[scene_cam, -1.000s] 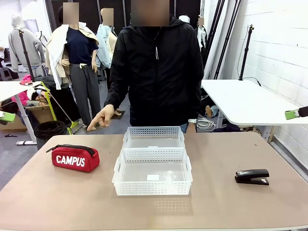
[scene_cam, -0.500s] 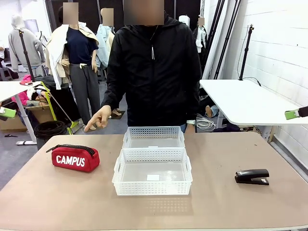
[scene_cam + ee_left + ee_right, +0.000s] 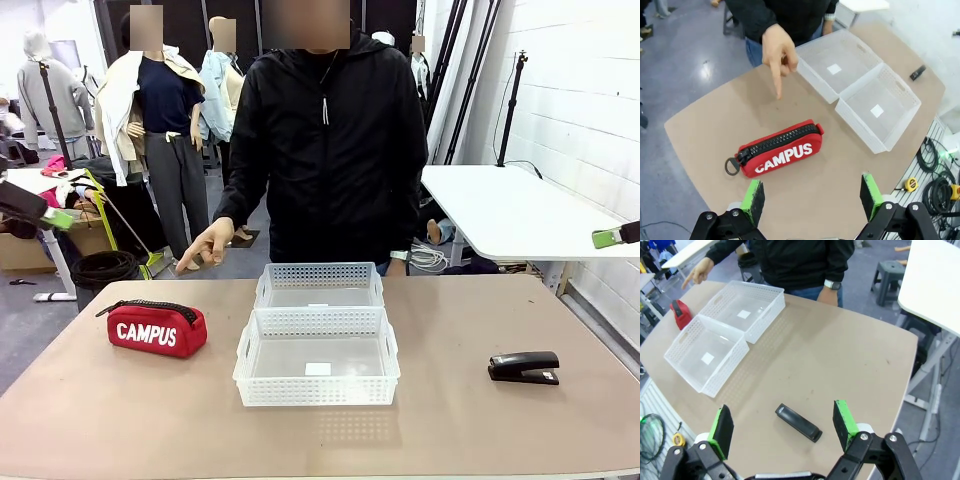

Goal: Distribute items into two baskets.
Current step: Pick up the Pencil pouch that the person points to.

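The red "CAMPUS" pouch (image 3: 157, 327) (image 3: 780, 148) (image 3: 679, 313) lies on the table's left side. On the right side rests the black stapler (image 3: 524, 367) (image 3: 797, 422). Two translucent white baskets sit end to end in the middle, both empty: the near one (image 3: 317, 388) (image 3: 890, 117) (image 3: 690, 357) and the far one (image 3: 319, 272) (image 3: 855, 52) (image 3: 757, 300). My left gripper (image 3: 48, 214) (image 3: 812, 192) hovers open, high above the pouch. High over the stapler, my right gripper (image 3: 612, 237) (image 3: 782, 432) is open too.
A person in a black jacket stands at the far side, one hand (image 3: 208, 245) (image 3: 779, 55) pointing a finger down at the table beyond the pouch. The brown table (image 3: 450, 420) has free room around the baskets. A white table (image 3: 500, 215) stands behind on the right.
My left gripper has shifted up and a little inward at the picture's left edge. The person has swayed slightly; pouch, stapler and baskets have not moved.
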Available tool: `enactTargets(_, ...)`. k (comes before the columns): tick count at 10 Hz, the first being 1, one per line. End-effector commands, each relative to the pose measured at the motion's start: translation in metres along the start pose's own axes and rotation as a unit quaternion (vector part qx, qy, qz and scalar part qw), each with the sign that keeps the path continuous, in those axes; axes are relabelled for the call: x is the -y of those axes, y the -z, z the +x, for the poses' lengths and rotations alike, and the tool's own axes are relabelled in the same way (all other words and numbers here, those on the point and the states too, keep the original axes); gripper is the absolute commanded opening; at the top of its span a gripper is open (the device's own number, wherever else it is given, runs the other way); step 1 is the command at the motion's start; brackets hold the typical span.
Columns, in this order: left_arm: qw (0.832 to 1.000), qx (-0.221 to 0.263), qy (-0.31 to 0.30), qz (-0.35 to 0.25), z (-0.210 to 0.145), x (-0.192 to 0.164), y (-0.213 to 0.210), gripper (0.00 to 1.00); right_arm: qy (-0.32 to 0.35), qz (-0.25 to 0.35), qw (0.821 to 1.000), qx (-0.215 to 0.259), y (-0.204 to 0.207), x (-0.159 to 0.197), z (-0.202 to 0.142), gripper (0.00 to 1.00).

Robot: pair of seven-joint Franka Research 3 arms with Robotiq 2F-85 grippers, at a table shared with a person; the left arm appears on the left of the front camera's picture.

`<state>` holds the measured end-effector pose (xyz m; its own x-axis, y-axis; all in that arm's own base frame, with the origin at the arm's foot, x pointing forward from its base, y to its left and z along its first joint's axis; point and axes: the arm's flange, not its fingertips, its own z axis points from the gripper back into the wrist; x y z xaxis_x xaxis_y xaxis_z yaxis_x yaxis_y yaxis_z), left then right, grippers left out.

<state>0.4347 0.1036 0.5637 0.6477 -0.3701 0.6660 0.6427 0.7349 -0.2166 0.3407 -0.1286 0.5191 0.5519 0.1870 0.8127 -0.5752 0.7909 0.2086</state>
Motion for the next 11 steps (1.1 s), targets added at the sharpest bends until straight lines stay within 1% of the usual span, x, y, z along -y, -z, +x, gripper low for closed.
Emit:
enactTargets(1,0.997,-0.053,0.047,0.030,0.031,-0.019,0.022,1.00,-0.001,0.009,1.000,0.008,0.002,0.002,0.000,1.00)
enactTargets(3,0.987,-0.113,0.109,0.041,0.061,-0.032,0.057,1.00,-0.001,0.009,1.000,0.008,0.002,0.002,0.000,1.00)
enactTargets(4,0.980,-0.134,0.141,0.046,0.070,-0.037,0.070,1.00,-0.001,0.009,1.000,0.008,0.002,0.002,0.000,1.00)
enactTargets(5,0.970,-0.165,0.173,0.035,0.078,-0.040,0.090,1.00,-0.001,0.009,1.000,0.008,0.002,0.002,0.000,1.00)
enactTargets(7,0.950,-0.211,0.227,0.031,0.091,-0.043,0.111,1.00,-0.001,0.009,1.000,0.008,0.002,0.002,0.000,1.00)
enactTargets(8,0.937,-0.241,0.251,0.019,0.097,-0.040,0.116,1.00,-0.001,0.009,1.000,0.008,0.002,0.002,0.000,1.00)
enactTargets(9,0.919,-0.283,0.275,-0.007,0.101,-0.038,0.124,1.00,-0.001,0.009,1.000,0.008,0.002,0.002,0.000,1.00)
enactTargets(10,0.898,-0.322,0.298,-0.019,0.104,-0.039,0.138,1.00,-0.001,0.009,1.000,0.008,0.002,0.002,0.000,1.00)
enactTargets(11,0.875,-0.352,0.328,-0.048,0.104,-0.036,0.155,1.00,-0.001,0.009,1.000,0.008,0.002,0.002,0.000,1.00)
